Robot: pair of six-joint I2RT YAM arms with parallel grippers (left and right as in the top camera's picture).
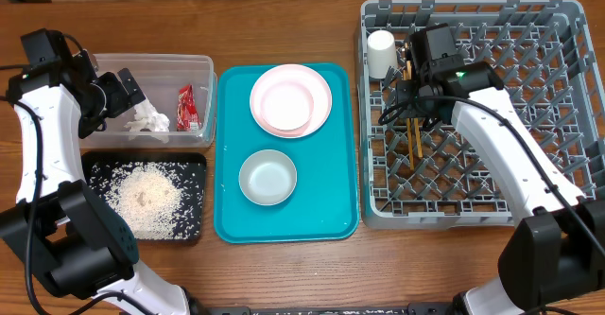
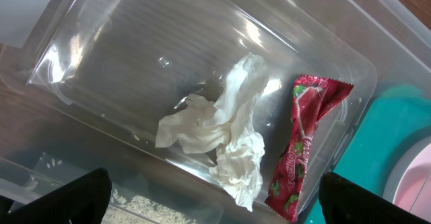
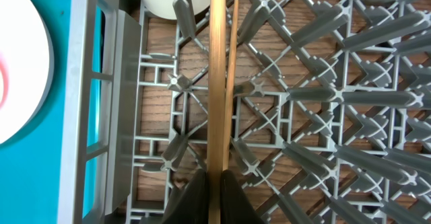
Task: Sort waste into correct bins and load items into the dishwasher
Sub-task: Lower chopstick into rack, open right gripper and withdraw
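The right gripper (image 3: 210,194) is clamped shut on one of the chopsticks (image 3: 217,83), holding it low in the far left part of the rack (image 1: 567,116), which fills the right side of the table (image 1: 284,277). A cup (image 1: 382,53) sits in the rack's far left corner. The left gripper (image 2: 215,190) hangs wide open and empty above the tub (image 1: 203,69) near the table's left edge, where the tissue (image 2: 222,136) and wrapper (image 2: 303,143) lie. Rice (image 1: 146,197) covers the black tray (image 1: 194,161) at the tub's near side. The plate (image 1: 290,99) and a bowl (image 1: 267,178) rest on the teal tray (image 1: 331,201) mid-table.
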